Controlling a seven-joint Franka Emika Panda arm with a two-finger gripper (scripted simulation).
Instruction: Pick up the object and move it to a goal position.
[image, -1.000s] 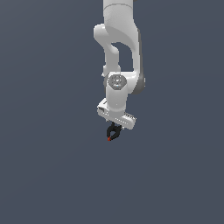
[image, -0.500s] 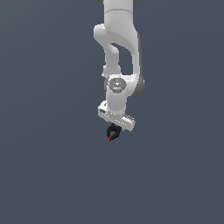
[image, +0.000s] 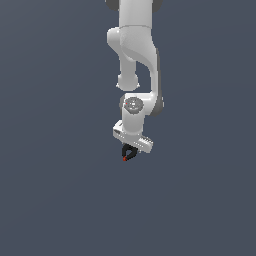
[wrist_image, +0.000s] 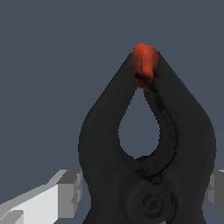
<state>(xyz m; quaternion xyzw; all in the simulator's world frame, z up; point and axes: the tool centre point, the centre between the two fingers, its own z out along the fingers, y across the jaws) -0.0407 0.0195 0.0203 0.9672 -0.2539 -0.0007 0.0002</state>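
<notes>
The object (image: 128, 152) is a tiny black spring clamp with a red tip (image: 124, 159). It lies under the white hand of my arm in the middle of the exterior view. My gripper (image: 130, 149) is open around the object, which rests on the surface. In the wrist view the object (wrist_image: 105, 144) fills most of the picture, its two black arms meeting at the red tip (wrist_image: 144, 59). My gripper (wrist_image: 144, 194) is open around its round pivot end, and a grey finger (wrist_image: 68, 192) shows on each side of it.
A plain dark grey-blue background (image: 50, 200) fills both views. No other object, container or edge shows.
</notes>
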